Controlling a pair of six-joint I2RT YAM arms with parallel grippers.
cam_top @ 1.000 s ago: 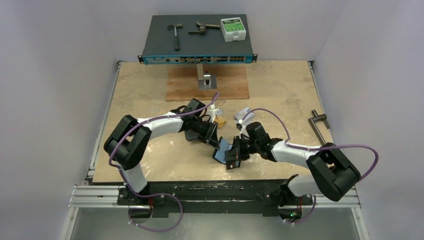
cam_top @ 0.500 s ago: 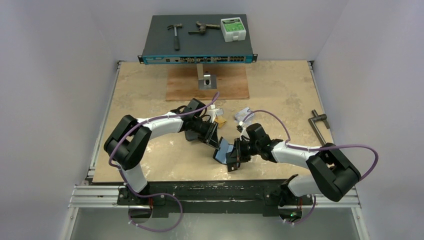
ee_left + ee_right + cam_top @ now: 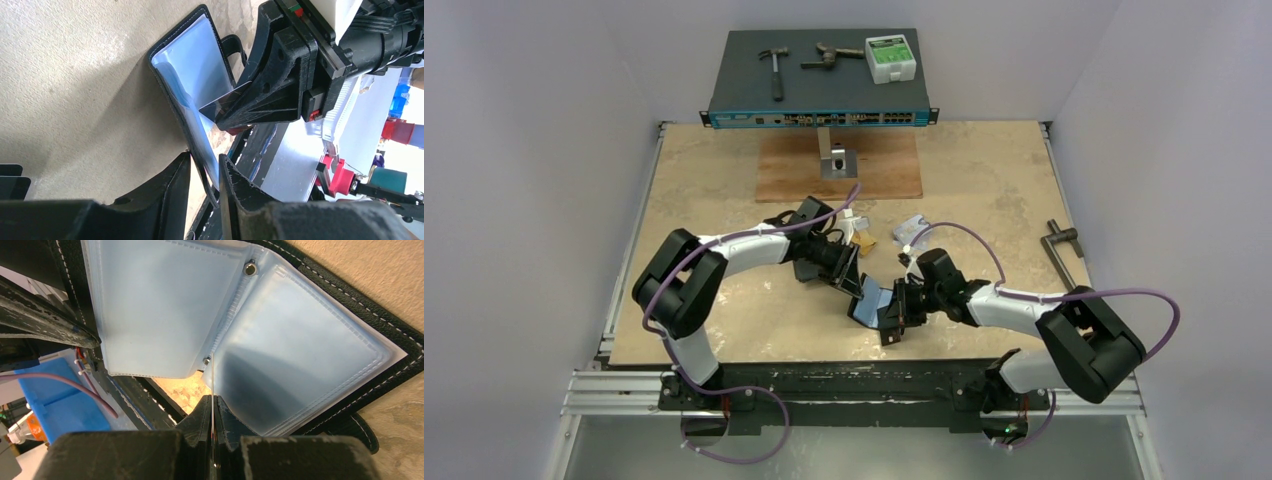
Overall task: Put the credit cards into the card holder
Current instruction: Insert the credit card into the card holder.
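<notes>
The card holder (image 3: 870, 297) stands open and tilted at the table's middle, black with clear pockets (image 3: 300, 355). Its lower flap (image 3: 200, 145) runs between the fingers of my left gripper (image 3: 205, 167), whose jaws stand slightly apart, with a gap beside the flap. My right gripper (image 3: 212, 407) is shut on a credit card (image 3: 212, 380), seen edge-on. That card (image 3: 225, 102) points a corner at the clear pocket by the fold. A gold-orange card (image 3: 865, 243) and a silver-grey card (image 3: 914, 226) lie on the table behind the grippers.
A network switch (image 3: 819, 100) at the back carries a hammer (image 3: 774, 70) and a green-white box (image 3: 890, 57). A wooden board (image 3: 874, 175) with a metal bracket (image 3: 832, 160) lies before it. A metal handle (image 3: 1059, 245) lies at the right edge.
My left jaws have spread a little around the holder's flap. The right gripper, with its card, has edged slightly toward the table's front edge.
</notes>
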